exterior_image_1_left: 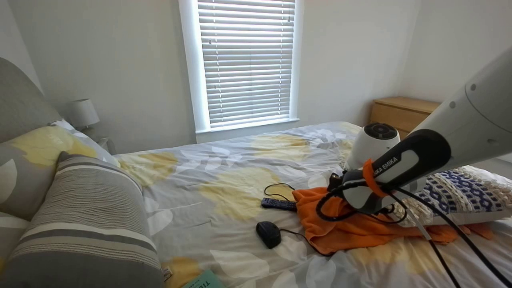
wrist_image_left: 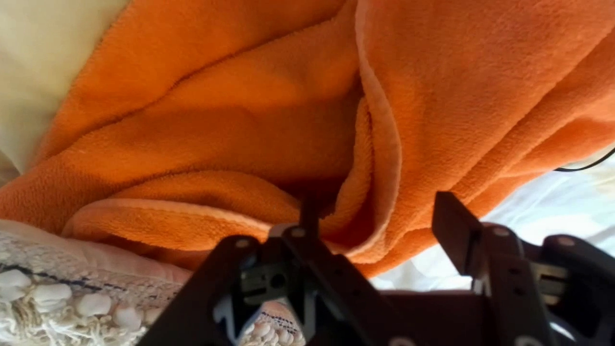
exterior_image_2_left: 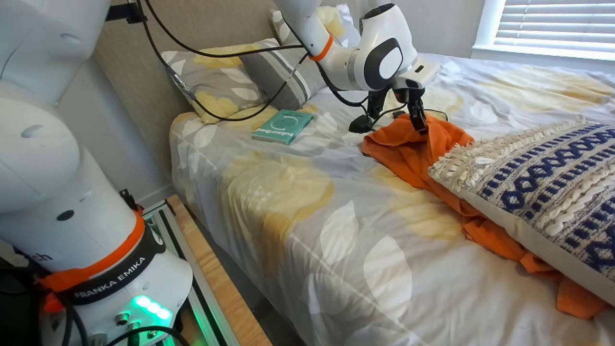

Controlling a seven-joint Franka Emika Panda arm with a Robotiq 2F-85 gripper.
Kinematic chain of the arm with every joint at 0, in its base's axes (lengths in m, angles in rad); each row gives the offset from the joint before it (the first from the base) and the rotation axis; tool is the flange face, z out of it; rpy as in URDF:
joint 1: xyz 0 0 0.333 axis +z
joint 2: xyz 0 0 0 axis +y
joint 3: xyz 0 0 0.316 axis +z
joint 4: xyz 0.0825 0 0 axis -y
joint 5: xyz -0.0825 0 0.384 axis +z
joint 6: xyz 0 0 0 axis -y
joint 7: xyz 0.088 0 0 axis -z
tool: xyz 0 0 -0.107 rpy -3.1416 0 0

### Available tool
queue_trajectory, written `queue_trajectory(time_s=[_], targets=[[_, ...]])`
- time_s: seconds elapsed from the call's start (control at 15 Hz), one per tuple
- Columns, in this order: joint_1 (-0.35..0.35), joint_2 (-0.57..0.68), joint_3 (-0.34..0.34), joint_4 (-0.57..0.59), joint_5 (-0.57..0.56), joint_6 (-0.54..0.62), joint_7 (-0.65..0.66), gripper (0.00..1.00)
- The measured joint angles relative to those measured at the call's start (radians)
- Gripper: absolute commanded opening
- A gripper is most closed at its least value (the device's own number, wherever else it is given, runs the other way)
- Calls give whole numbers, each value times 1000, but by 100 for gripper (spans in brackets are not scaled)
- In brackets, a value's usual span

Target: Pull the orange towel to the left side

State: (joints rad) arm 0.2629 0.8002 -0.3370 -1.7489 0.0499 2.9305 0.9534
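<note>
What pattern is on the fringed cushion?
Navy diamonds and bars on cream; the cushion shows best in an exterior view.

The smooth white arm (exterior_image_2_left: 41,149) bears a black band (exterior_image_2_left: 115,281) lettered "FRANKA EMIKA" in white, bright orange straps (exterior_image_2_left: 69,281), glowing green-white lights (exterior_image_2_left: 153,307) and a black oval cap (exterior_image_2_left: 383,65) with a white centre. Thin black cables (exterior_image_2_left: 240,54) loop along it; the angular black two-fingered pincer (wrist_image_left: 376,209) has round screw heads (wrist_image_left: 566,240).

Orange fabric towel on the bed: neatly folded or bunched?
Bunched. In the wrist view the orange fabric towel lies in loose, uneven folds; in an exterior view it trails crumpled along the blue-patterned fabric cushion.
</note>
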Motion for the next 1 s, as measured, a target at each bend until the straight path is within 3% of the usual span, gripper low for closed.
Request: queue_trajectory(time_s=[0.07, 0.13, 0.27, 0.33, 0.47, 0.6, 1.0], targets=[[0, 7, -1, 8, 0, 1, 3, 57], [0, 12, -1, 15, 0, 1, 4, 42], [0, 20, -1, 25, 0, 1, 6, 34], [0, 22, -1, 28, 0, 1, 6, 21], [0, 23, -1, 31, 0, 1, 7, 5], [1, 23, -1, 32, 1, 1, 9, 0], [14, 9, 0, 23, 1, -11, 14, 1]])
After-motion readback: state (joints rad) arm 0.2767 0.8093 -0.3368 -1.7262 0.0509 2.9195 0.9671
